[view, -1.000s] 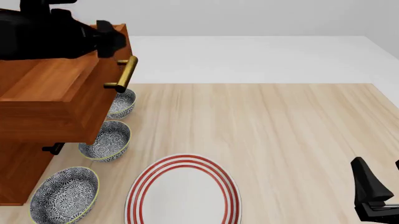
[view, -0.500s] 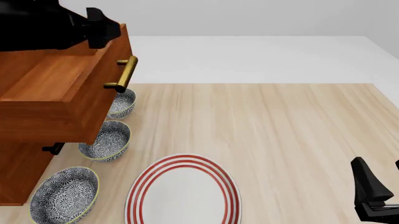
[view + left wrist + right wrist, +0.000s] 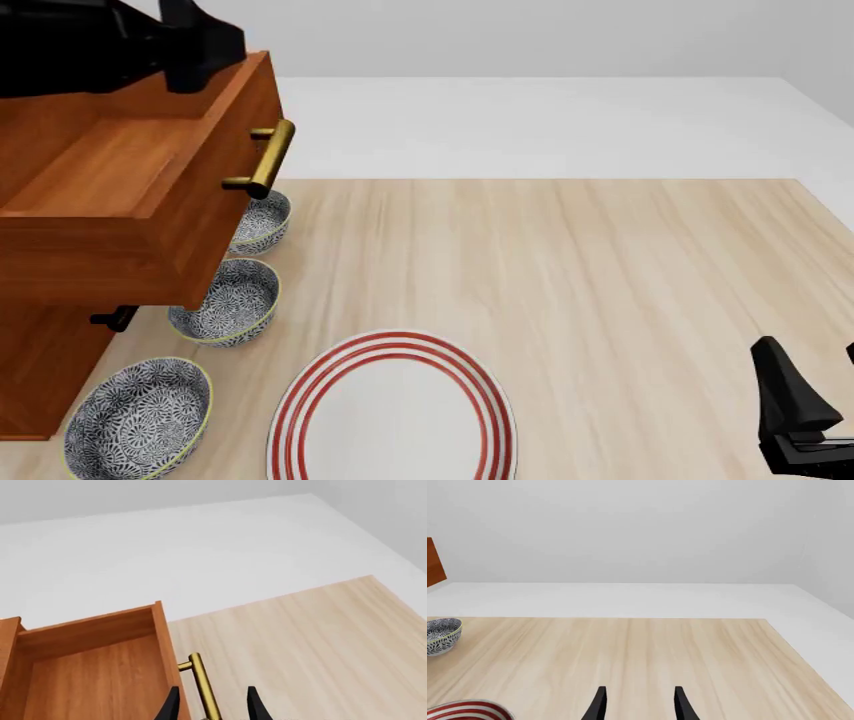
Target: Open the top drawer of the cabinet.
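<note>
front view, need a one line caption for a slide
Top drawer pulled out of the cabinet, left gripper above it, three patterned bowls and a red-striped plate on the table.

Three patterned bowls [image 3: 235, 300]; red-striped plate [image 3: 391, 411] on table [image 3: 601, 270].

The front camera looks down past the cabinet [image 3: 40, 370]; the left wrist camera hovers close above its open top drawer [image 3: 100, 680], seen in both views.
</note>
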`<act>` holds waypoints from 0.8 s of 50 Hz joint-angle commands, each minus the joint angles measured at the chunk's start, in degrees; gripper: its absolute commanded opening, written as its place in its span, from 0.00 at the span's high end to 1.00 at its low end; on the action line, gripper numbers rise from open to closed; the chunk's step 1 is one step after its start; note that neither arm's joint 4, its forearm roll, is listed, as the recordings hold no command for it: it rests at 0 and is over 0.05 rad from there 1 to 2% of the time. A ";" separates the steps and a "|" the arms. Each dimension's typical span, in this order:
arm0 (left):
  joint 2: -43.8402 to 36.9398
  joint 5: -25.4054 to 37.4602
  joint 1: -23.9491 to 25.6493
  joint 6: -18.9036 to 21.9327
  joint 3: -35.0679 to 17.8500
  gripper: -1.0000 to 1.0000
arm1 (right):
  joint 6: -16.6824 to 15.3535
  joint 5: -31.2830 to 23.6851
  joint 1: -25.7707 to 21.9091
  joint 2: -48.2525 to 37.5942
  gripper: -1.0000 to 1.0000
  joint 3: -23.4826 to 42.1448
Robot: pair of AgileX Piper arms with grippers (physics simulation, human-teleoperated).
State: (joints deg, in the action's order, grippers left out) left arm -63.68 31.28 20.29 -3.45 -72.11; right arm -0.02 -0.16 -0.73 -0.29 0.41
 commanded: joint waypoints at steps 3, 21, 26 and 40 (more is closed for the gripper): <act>2.66 0.90 1.31 1.02 -0.33 0.00 | 0.00 0.00 0.00 0.00 0.00 0.00; 5.81 3.29 2.77 1.75 -1.97 0.00 | 0.01 0.00 0.00 -0.01 0.00 0.00; 6.53 3.66 3.24 1.69 -2.12 0.00 | 0.00 0.00 0.00 0.00 0.00 0.00; 8.75 3.77 4.91 1.72 -1.00 0.00 | -0.01 0.00 0.00 0.00 0.00 0.00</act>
State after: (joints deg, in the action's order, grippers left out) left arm -56.34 34.67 24.18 -1.85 -73.38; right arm -0.02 -0.16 -0.73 -0.29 0.41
